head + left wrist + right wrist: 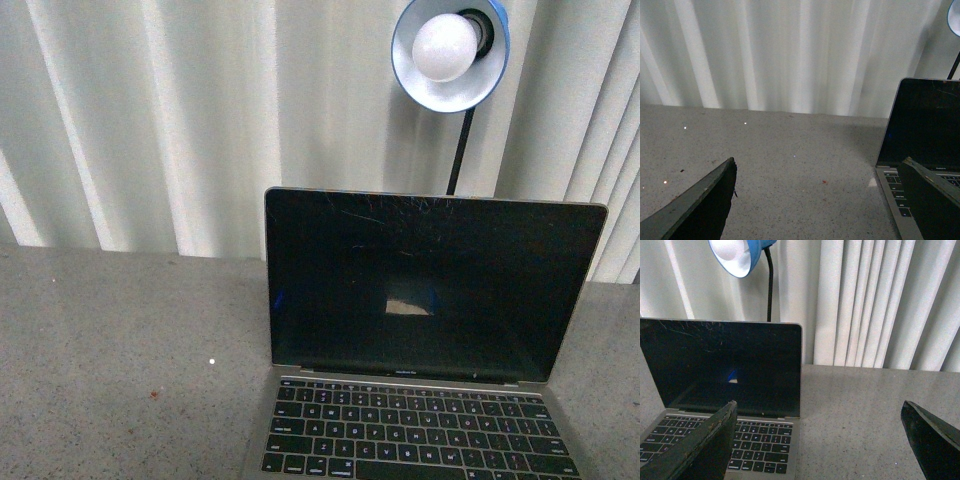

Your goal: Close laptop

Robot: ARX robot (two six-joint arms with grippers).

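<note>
The laptop stands open on the grey table, silver-grey with black keys and a scratched dark screen upright facing me. Neither arm shows in the front view. In the left wrist view my left gripper is open over bare tabletop, to the left of the laptop; one finger overlaps its keyboard edge in the picture. In the right wrist view my right gripper is open beside the right side of the laptop, with nothing between its fingers.
A blue desk lamp with a white bulb on a black stem stands behind the laptop. White pleated curtains hang along the table's far edge. Grey speckled tabletop lies to the left and to the right of the laptop.
</note>
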